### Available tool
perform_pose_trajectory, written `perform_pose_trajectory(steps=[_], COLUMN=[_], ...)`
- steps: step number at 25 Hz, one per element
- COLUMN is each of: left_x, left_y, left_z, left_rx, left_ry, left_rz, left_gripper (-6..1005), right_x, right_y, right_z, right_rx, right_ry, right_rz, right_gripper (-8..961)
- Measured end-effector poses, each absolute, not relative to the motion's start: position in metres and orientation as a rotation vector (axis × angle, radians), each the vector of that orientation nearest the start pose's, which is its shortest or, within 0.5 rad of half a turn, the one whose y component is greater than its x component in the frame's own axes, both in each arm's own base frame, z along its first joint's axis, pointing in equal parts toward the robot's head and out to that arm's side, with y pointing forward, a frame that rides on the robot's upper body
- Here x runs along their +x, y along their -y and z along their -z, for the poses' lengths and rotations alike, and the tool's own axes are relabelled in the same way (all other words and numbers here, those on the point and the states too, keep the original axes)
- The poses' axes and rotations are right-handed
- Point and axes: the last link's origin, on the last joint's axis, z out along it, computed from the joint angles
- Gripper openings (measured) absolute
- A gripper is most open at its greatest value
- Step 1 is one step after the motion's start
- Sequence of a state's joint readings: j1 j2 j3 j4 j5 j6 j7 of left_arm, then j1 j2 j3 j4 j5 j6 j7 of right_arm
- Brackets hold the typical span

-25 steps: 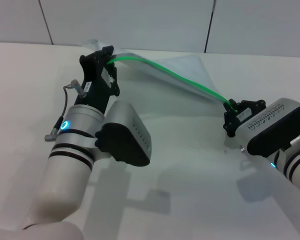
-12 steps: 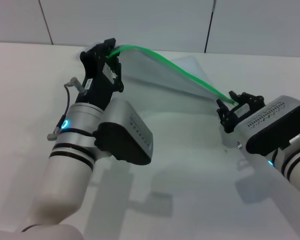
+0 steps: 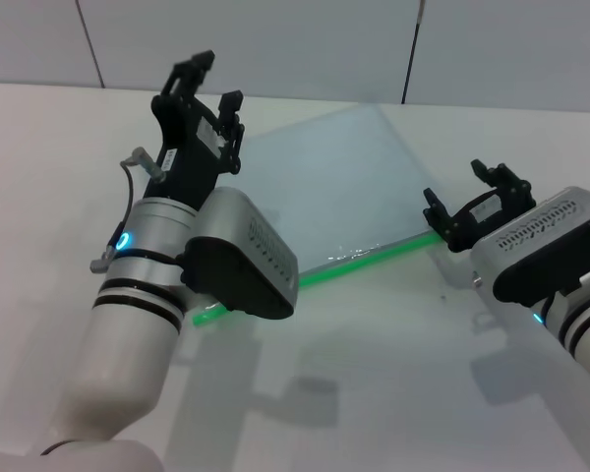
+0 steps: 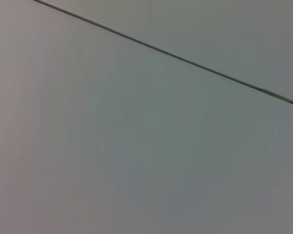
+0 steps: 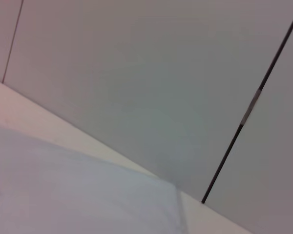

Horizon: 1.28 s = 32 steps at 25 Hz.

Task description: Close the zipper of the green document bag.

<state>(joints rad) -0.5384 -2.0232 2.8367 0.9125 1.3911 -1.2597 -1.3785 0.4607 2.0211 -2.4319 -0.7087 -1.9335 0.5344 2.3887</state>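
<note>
On the white worktop (image 3: 374, 393), at the middle of the head view, lies the green document bag (image 3: 344, 187), flat, with no claw touching it. Runs along the near long edge the zipper (image 3: 374, 254), from lower left, where it goes under the left forearm, up to the right. Long axis of the bag therefore diagonal in the frame, green edge facing the lower side, far corner pointing to the wall. Cannot make out the slider tab.

Left claw (image 3: 205, 93) up in the upper left, by the bag's left far corner, fingers apart and holding nothing. Right claw (image 3: 475, 204) at the right, just beside the right end of the zipper, fingers also apart, empty.

Seems a release or withdraw step. To do it well: lift straight up and away, without dragging the thin plastic, then check along the strip that no gap remains.
</note>
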Motion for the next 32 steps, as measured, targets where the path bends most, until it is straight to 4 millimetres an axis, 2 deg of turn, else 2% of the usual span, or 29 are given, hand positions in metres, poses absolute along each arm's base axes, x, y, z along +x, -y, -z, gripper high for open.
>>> perform_pose_trajectory(steps=[2,5,7,10,15,19,22,32], left_x=[-0.186,-0.187,-0.187,-0.187,-0.186,-0.188,-0.192,-0.216], left_y=[-0.326,-0.326,-0.326,-0.326,-0.327,-0.328,-0.329,-0.331], left_z=[0.070,0.070,0.069,0.068,0.060,0.051,0.045,0.024], left_rx=[-1.522,-1.519,-1.517,-1.508,-1.471,-1.434,-1.405,-1.298], left_ry=[-0.386,-0.387,-0.389,-0.383,-0.307,-0.195,-0.121,0.111], left_rz=[-0.111,-0.113,-0.116,-0.111,-0.039,0.060,0.118,0.285], left_gripper=[404,645,685,745,744,742,741,740], right_x=[0.250,0.249,0.249,0.247,0.242,0.244,0.252,0.270], right_y=[-0.353,-0.353,-0.353,-0.351,-0.345,-0.346,-0.349,-0.355], right_z=[0.094,0.093,0.092,0.089,0.077,0.066,0.056,0.046], right_rx=[-1.982,-1.978,-1.971,-1.938,-1.841,-1.761,-1.698,-1.629], right_ry=[-0.294,-0.283,-0.281,-0.279,-0.284,-0.359,-0.473,-0.584], right_rz=[-0.233,-0.230,-0.232,-0.258,-0.340,-0.422,-0.503,-0.532], right_gripper=[562,647,703,720,718,714,712,713])
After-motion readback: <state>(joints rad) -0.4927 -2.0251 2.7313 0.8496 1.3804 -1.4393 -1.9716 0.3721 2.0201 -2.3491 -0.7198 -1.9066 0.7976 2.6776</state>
